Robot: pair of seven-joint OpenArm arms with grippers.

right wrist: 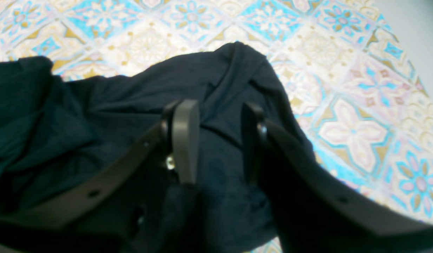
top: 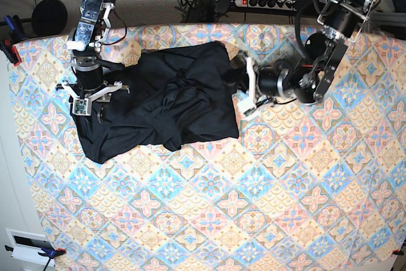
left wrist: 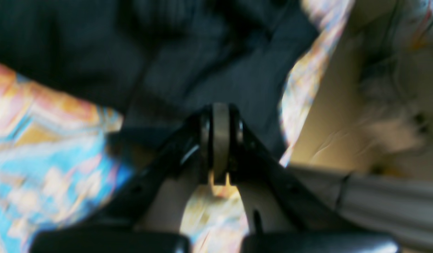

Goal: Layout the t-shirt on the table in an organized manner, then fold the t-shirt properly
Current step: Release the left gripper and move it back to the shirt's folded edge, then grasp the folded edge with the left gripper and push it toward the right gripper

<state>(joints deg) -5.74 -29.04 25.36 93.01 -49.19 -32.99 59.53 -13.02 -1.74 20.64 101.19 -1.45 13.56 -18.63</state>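
T-shirt (top: 165, 103) lies crumpled; left pincer (left wrist: 220, 140) closed (seemingly empty), right pincer (right wrist: 216, 140) parted.

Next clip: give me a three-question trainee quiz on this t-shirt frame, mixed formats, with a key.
1. True or false: the t-shirt lies flat and neatly spread on the table.
2. Which gripper has its jaws shut? A) left gripper B) right gripper
3. Fill in: seen from the base view, the shirt sits toward the table's ____ end, far or near.

Key
1. False: it is bunched and wrinkled.
2. A; the right gripper's jaws stand apart over the fabric.
3. Far.
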